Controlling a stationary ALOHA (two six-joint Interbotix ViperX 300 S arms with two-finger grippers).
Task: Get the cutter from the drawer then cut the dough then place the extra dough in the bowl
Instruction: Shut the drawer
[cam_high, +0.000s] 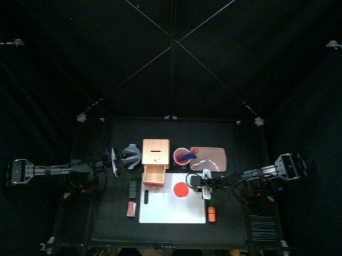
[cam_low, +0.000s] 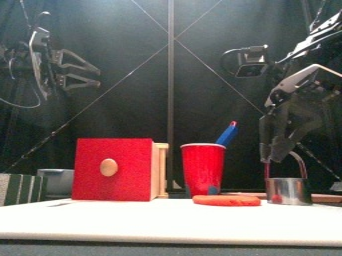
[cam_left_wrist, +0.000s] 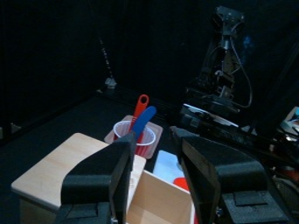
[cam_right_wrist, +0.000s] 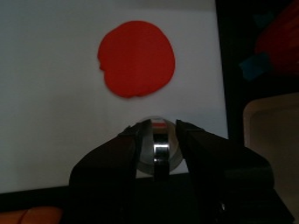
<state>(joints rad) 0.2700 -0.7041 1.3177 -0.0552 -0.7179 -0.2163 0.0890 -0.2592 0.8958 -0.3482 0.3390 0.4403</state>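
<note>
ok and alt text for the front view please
The right gripper holds a round metal cutter by its wire handle, down at the white board, just right of a flat red dough disc. Behind stand a red cup with a blue knife and a wooden box with a red drawer front; the left gripper hangs high at left.

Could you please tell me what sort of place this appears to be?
Most likely a robot test booth staged as a toy kitchen: black curtains enclose a small table holding a white cutting board, red dough and a wooden box.
</note>
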